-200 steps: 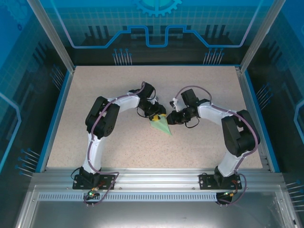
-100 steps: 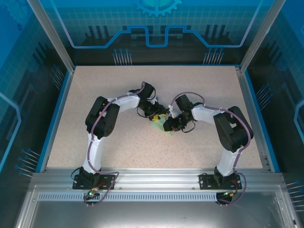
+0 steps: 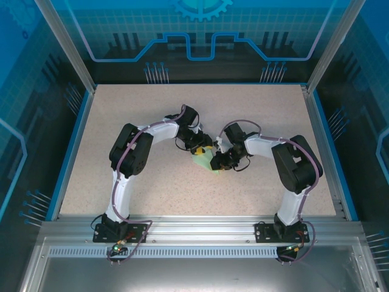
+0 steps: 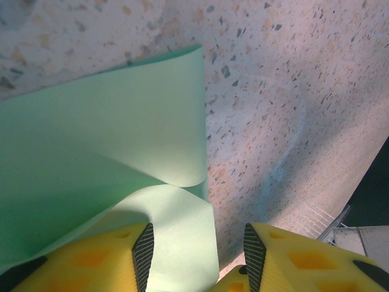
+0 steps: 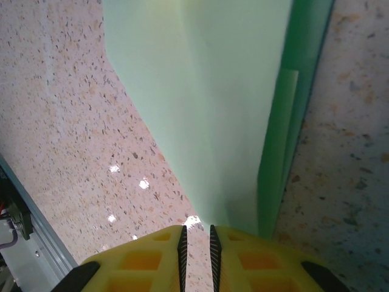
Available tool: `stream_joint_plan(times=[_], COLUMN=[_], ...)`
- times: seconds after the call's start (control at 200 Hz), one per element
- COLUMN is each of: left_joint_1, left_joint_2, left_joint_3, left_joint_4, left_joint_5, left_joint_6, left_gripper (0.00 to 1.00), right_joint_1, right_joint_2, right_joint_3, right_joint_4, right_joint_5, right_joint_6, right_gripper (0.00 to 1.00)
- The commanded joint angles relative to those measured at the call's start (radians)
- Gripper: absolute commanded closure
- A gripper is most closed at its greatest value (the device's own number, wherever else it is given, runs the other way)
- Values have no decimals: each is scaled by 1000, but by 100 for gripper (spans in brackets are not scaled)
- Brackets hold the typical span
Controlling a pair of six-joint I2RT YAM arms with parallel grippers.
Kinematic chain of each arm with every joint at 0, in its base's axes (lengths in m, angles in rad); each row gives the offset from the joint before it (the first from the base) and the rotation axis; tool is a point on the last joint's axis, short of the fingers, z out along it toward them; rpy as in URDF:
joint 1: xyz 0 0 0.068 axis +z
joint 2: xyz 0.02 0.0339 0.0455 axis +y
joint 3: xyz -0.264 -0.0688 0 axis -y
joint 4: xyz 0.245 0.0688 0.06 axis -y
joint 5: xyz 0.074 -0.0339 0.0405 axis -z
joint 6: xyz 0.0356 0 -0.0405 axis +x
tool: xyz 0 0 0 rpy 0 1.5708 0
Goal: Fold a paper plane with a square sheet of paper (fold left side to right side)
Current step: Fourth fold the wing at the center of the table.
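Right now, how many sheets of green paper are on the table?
1: the folded green paper lies on the table between the left arm and the right arm, whose wrists hide part of it.

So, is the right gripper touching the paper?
Cannot tell. In the right wrist view the folded paper runs up to the right gripper, but neither contact nor gap shows.

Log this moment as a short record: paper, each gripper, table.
paper: pale green, partly folded, one flap curling up
table: speckled beige, paper lying near its middle
left gripper: open, flap edge lying between its fingers, not clamped
right gripper: nearly shut, tips at the paper's narrow end
task stage: fold not yet pressed flat
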State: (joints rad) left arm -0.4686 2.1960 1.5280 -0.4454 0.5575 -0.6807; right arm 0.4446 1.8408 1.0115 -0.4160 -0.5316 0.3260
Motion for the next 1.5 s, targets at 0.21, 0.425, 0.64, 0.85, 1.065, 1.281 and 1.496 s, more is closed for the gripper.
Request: stream_joint_plan(times=[0.21,0.425,0.64,0.85,1.065,1.281,1.496], left_joint_1=[-5,-3,0,5,7,7,6], left_joint_2=[28,30,30,31,33,32,28], left_joint_3=[-43,-43,-45,-50,-54,-54,-51], left_joint_4=[-70,-70,-75,-74,-70,-65,-65], left_joint_5=[-68,-72,-78,-85,-85,-80,-77], left_joint_6=[18,16,18,18,18,18,17], left_gripper=[52,52,52,52,52,52,52], right_joint_1=[5,6,3,-13,-31,-59,-73], right_joint_2=[35,34,20,-22,-66,-160,-228], right_joint_3=[-23,-57,-95,-160,-227,-227,-102], right_joint_4=[-68,-78,-101,-125,-159,-212,-155], right_joint_5=[-3,7,25,27,30,17,-63], right_joint_6=[-10,-11,0,10,-7,-20,45], right_gripper=[81,82,84,84,84,85,85])
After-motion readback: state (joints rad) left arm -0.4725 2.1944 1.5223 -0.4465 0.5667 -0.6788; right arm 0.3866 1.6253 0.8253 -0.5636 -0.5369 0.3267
